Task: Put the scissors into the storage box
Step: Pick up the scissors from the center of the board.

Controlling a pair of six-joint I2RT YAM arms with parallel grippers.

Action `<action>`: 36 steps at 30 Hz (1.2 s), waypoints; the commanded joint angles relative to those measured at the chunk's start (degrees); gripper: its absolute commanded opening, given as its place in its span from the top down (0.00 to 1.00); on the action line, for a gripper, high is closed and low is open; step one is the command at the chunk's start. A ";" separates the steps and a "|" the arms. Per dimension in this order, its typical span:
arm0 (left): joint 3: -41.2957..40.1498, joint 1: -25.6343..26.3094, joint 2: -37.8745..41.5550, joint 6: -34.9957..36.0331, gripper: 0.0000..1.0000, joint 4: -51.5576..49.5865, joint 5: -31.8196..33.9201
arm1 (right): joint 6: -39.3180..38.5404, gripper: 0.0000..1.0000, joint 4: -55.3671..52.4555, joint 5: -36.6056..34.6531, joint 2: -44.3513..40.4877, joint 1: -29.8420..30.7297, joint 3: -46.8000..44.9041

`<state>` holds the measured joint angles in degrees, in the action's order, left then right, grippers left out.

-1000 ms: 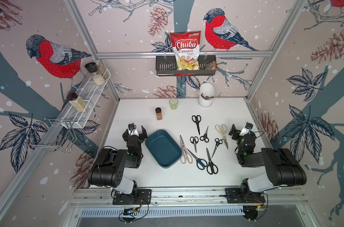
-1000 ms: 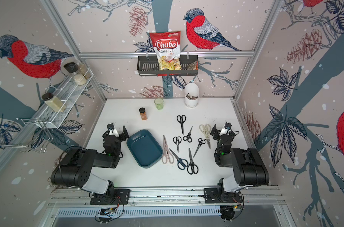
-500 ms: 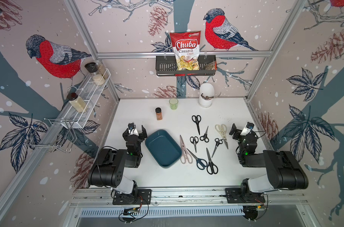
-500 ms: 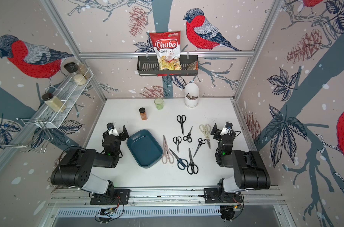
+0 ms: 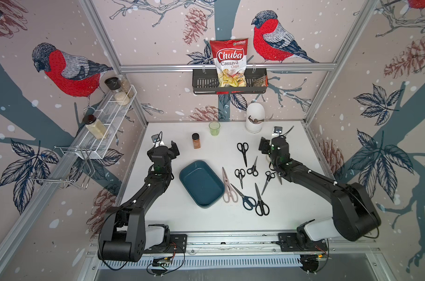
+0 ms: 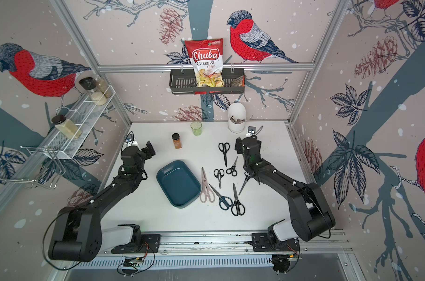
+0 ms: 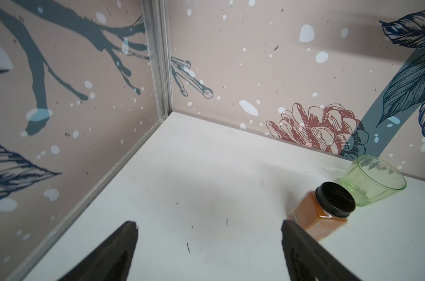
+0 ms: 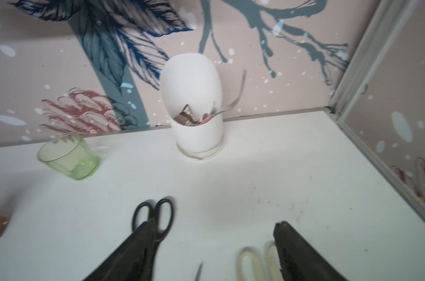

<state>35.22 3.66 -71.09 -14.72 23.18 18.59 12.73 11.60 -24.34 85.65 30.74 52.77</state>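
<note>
Right wrist view first: the right gripper [image 8: 217,225] has its two dark fingers spread apart over bare white table [image 8: 255,182], with nothing clamped between them. A black-handled pair [image 8: 154,210] lies just behind one finger, and the cream-handled shears [image 8: 248,249] are partly hidden by the other; I can't tell whether either is touched. From the left wrist, the left gripper [image 7: 208,223] also hangs wide apart and empty, with a spice jar [image 7: 325,214] just beside one finger and a green glass [image 7: 374,182] behind the jar. Stepping back, both top views show the storage box [image 5: 201,182] [image 6: 177,183] empty at mid-table between the arms. The scissors [image 5: 240,174] lie scattered flat on the table to its right. The pale-pink pair [image 5: 227,188] is just beside the box's edge, the dark-blue pair [image 5: 240,193] next to it. A white holder [image 5: 255,118] stands by the back wall.
</note>
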 commanded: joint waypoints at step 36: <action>-6.95 0.03 14.19 -29.99 0.05 -20.97 -6.07 | 22.65 0.72 -42.98 22.85 12.56 27.41 6.15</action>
<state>28.60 3.77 -57.65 -44.73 3.03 10.35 34.41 -32.16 -1.13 97.71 58.06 58.41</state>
